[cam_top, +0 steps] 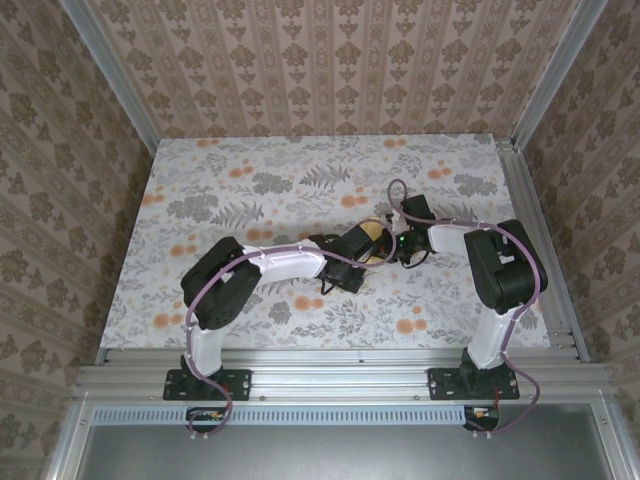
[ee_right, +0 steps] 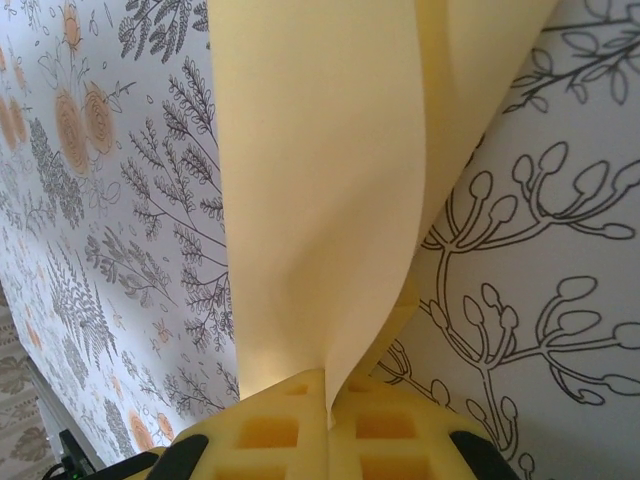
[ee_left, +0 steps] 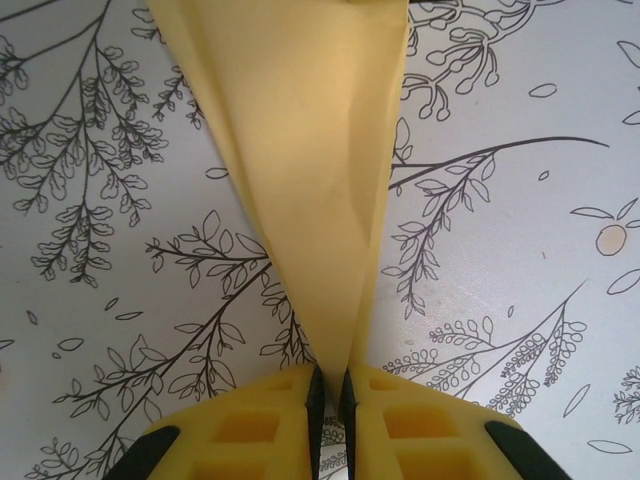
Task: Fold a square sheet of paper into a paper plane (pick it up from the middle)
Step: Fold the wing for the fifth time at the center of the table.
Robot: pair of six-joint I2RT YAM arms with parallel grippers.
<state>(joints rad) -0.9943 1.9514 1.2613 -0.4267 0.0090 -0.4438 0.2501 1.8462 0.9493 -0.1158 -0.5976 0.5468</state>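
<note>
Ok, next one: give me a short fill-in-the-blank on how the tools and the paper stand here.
1. The left tool is ____ on the sheet of paper.
2. The sheet is pale ____ in colour.
3. With the right tool also clamped on it, the sheet is held by ____ tools.

Missing words: shut; yellow; two.

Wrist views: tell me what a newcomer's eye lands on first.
The pale-yellow paper stands out, pinched at a narrow tip by the left gripper and at another edge by the right gripper. Behind it lies the floral-print table. From above, both grippers meet at mid-table.
</note>
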